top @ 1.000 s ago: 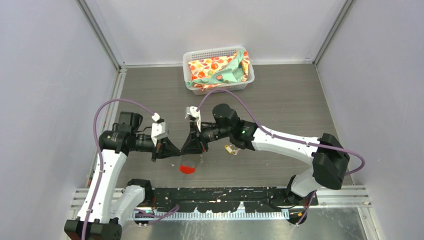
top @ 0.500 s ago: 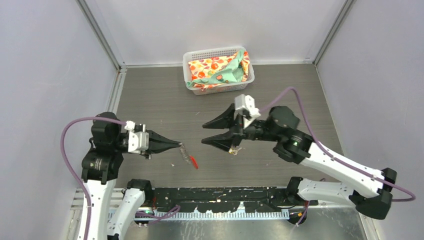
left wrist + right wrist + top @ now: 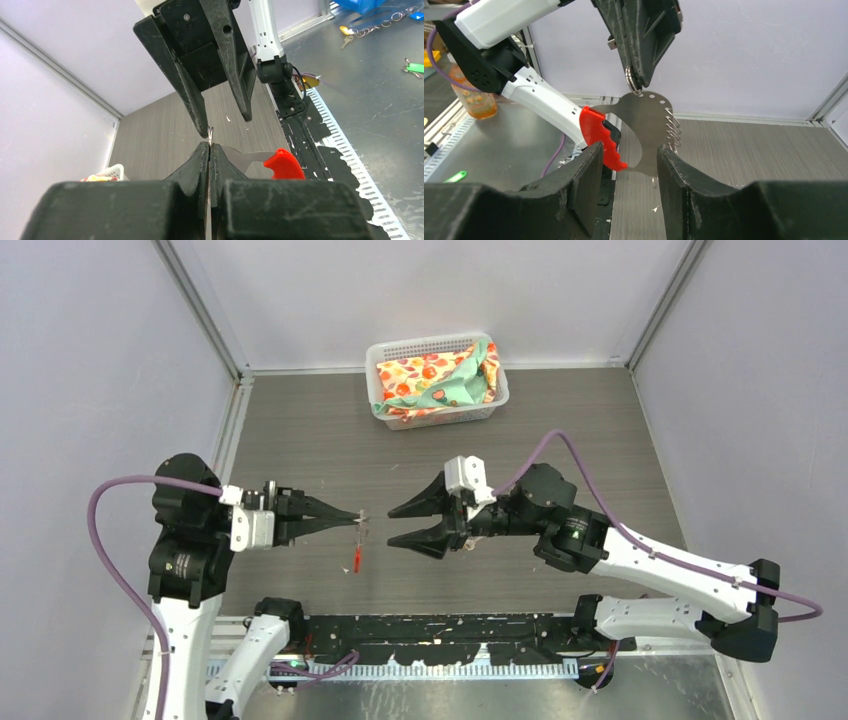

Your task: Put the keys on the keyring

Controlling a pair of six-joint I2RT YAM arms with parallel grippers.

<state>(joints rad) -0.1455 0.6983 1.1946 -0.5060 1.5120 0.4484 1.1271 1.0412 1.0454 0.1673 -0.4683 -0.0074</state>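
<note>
My left gripper (image 3: 352, 517) is shut on the keyring (image 3: 358, 540) and holds it above the table. The keyring's thin silver plate is pinched at its top edge and its red tag (image 3: 357, 561) hangs below. In the left wrist view the jaws (image 3: 209, 146) are closed on the plate, with the red tag (image 3: 283, 164) to the right. My right gripper (image 3: 392, 527) is open and empty, facing the keyring from a short way right. The right wrist view shows the silver plate (image 3: 644, 120), its wire loops (image 3: 671, 127) and the red tag (image 3: 599, 136) ahead of my open fingers (image 3: 589, 170). I cannot make out any keys on the keyring.
A white basket (image 3: 498, 398) holding patterned cloth stands at the back centre of the table. The black base rail (image 3: 450, 635) runs along the near edge. Beyond it a metal bench carries an orange bottle (image 3: 476, 95) and stray keys on a chain (image 3: 350, 32).
My left gripper has risen with the keyring, which now hangs straight down. My right gripper let go, swung away to the right and opened, and has come back left toward the keyring.
</note>
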